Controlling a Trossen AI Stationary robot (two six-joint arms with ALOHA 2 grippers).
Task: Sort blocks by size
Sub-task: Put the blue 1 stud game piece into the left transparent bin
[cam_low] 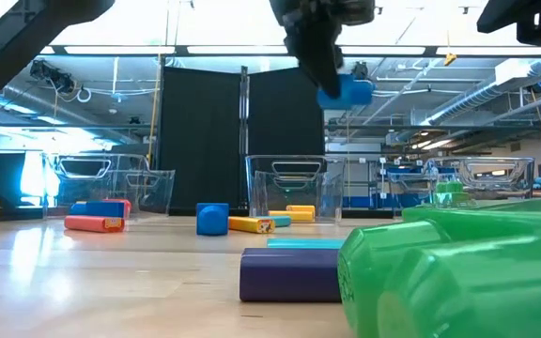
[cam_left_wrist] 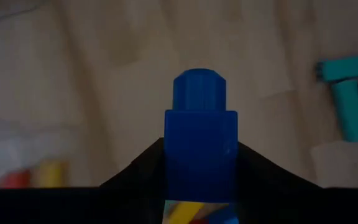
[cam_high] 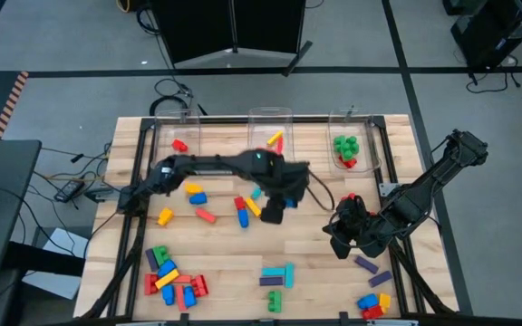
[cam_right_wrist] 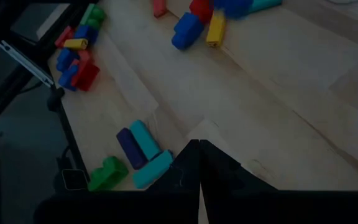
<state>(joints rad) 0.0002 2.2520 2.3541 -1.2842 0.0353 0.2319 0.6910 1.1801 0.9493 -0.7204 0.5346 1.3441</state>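
Note:
My left gripper (cam_high: 275, 210) hangs high over the table's middle, shut on a small blue block (cam_low: 347, 91) with one round stud (cam_left_wrist: 199, 87). Other blocks lie loose on the wood: a mixed pile (cam_high: 170, 276) at the near left, a cyan, purple and green group (cam_high: 275, 281) near the front edge, and yellow, blue and red ones (cam_high: 243, 210) in the middle. My right gripper (cam_right_wrist: 199, 180) waits shut above the table's right side (cam_high: 338, 237), holding nothing. My left gripper pinches the blue block by two opposite side faces (cam_left_wrist: 169, 155) between its two fingers (cam_left_wrist: 135, 171). The fingers come from above, slanting down. The block's stud end points away from the gripper, and the block hangs well clear of the table.
Three clear bins stand along the far edge: the left (cam_high: 179, 136) holds a red block, the middle (cam_high: 272, 136) yellow and red ones, the right (cam_high: 346, 149) green and red ones. More blocks lie at the near right (cam_high: 374, 303). A green block (cam_low: 458, 272) fills the low view's foreground.

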